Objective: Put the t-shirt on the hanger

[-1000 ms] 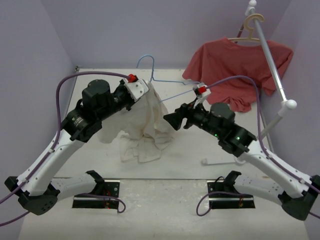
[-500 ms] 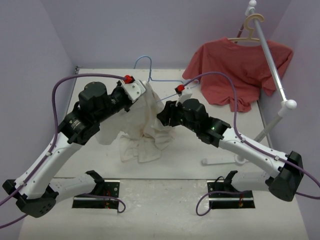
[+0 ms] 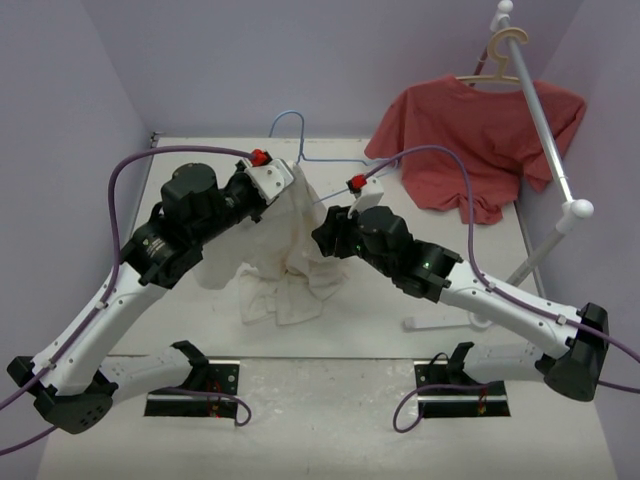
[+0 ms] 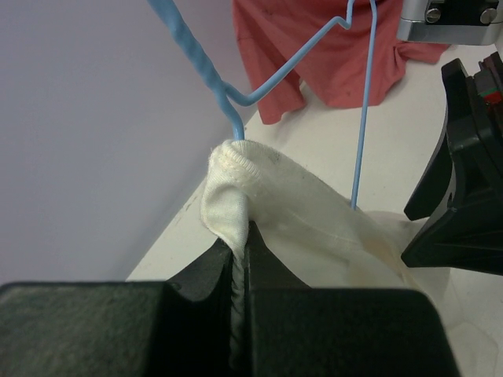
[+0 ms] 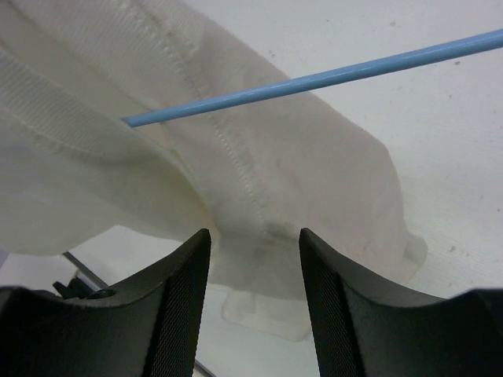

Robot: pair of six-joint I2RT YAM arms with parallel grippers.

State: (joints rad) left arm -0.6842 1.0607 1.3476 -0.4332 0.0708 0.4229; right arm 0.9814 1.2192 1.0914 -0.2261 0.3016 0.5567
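Note:
The cream-white t-shirt (image 3: 290,255) hangs from my left gripper (image 3: 285,185), its lower part bunched on the table. In the left wrist view the jaws (image 4: 240,243) are shut on a fold of its collar (image 4: 236,181). The light-blue wire hanger (image 3: 303,140) rises behind that fold, and its wire (image 4: 185,45) runs into the cloth at the pinch. My right gripper (image 3: 322,232) is open just right of the hanging cloth. In the right wrist view its jaws (image 5: 255,236) face the t-shirt (image 5: 259,157), with the hanger's wire (image 5: 314,78) passing above them.
A red t-shirt (image 3: 470,140) hangs on a tan wooden hanger (image 3: 505,50) from a white rack pole (image 3: 545,130) at the back right. The rack's foot (image 3: 440,322) lies on the table under my right arm. Lilac walls close in both sides.
My right arm has swung left and brought its open gripper up against the hanging t-shirt. My left gripper has kept its hold and barely moved.

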